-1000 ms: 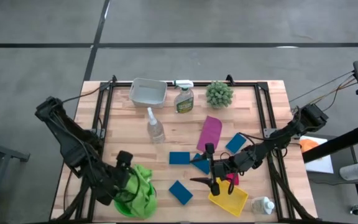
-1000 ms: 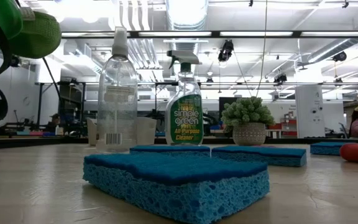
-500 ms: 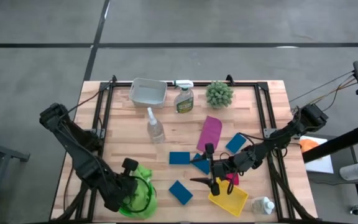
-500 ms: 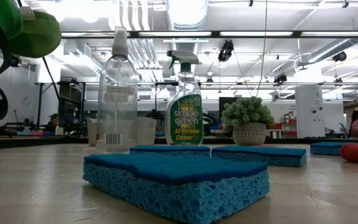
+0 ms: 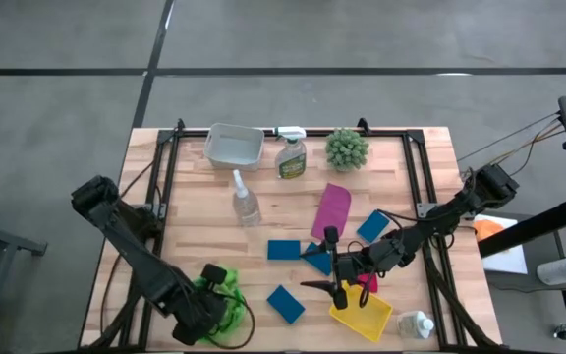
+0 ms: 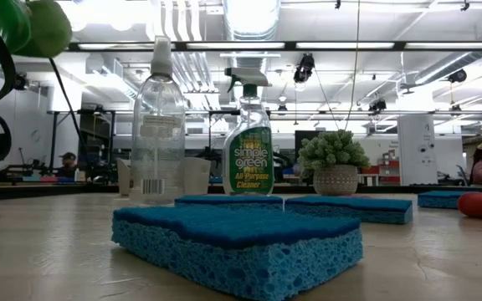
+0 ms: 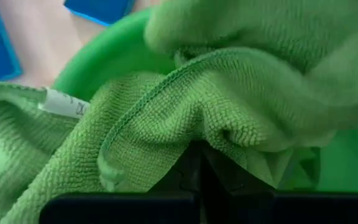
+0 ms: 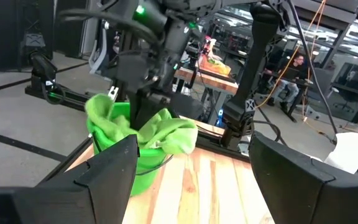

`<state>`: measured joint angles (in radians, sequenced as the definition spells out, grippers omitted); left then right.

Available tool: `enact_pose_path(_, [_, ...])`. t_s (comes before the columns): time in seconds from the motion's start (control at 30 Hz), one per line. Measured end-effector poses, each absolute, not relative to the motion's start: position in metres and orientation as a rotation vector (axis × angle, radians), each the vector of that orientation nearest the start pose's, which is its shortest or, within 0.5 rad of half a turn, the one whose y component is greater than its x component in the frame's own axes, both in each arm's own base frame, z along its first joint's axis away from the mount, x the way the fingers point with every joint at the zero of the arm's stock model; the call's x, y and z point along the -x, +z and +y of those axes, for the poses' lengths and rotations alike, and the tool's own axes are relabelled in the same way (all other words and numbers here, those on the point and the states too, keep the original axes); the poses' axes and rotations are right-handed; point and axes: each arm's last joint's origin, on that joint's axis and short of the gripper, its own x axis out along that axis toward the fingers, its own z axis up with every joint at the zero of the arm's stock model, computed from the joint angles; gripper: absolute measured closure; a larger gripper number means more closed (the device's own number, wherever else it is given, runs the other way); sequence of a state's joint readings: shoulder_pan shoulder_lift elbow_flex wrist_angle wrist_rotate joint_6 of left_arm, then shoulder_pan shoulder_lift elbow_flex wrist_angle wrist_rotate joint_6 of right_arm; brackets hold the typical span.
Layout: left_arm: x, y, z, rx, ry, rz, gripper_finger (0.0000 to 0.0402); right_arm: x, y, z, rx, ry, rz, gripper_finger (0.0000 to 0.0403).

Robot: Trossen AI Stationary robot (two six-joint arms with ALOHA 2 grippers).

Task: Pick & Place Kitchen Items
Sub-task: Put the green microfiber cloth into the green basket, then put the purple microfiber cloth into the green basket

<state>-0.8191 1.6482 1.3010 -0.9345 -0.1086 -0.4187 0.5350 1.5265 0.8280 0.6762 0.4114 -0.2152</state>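
Observation:
A green cloth (image 5: 228, 295) lies bunched in a green bowl (image 7: 98, 59) at the table's near left corner. My left gripper (image 5: 207, 307) reaches down into it and is shut on the cloth (image 7: 166, 112). My right gripper (image 5: 328, 262) stands open high over the middle of the table's near part, with nothing between its fingers. It is above blue sponges (image 5: 284, 249), a small red item (image 5: 367, 283) and a yellow tray (image 5: 362, 315). In the right wrist view the cloth (image 8: 166, 134) drapes over the bowl's rim. My left gripper pinches a raised fold of the green cloth (image 7: 194, 140) between its two shut fingers. The fingers come slanting down from above. The rest of the cloth lies slack in the green bowl and over its rim.
At the far side stand a grey tray (image 5: 234, 146), a green-labelled spray bottle (image 5: 291, 155), a spiky potted plant (image 5: 347, 147) and a clear bottle (image 5: 246, 205). A pink cloth (image 5: 332, 208), more blue sponges (image 5: 285, 303) (image 5: 371, 224) and a small white bottle (image 5: 416, 324) lie around.
My left gripper has moved toward the table's near edge and down onto the green cloth, then shut on a fold of it. The cloth bunch now shows smaller under the gripper. My right gripper has kept still.

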Motion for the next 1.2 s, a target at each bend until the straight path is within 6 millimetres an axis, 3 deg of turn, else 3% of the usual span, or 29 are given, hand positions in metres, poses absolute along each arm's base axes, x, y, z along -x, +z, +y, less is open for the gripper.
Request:
enact_pose_path(0.43, [-0.237,0.216,-0.247,-0.219,-0.406,1.281,0.0401,-0.289,0.253,0.158,0.225,0.126,0.011,0.0103])
enact_pose_path(0.67, [-0.232,0.203,-0.239,-0.213,-0.429,1.281,0.0401,-0.289,0.253,0.158,0.226,0.126,0.012,0.0103])
enact_pose_path(0.77, [-0.228,0.209,-0.235,-0.209,-0.433,1.275,0.0401,-0.289,0.253,0.158,0.226,0.126,0.012,0.0103])
enact_pose_path(0.93, [-0.221,0.234,-0.228,-0.172,-0.464,1.2,0.039,-0.289,0.253,0.158,0.226,0.126,0.013,0.0103])
enact_pose_path(1.2, [-0.206,0.275,-0.212,-0.12,-0.48,1.068,0.0308,-0.289,0.253,0.158,0.227,0.127,0.015,0.0103])
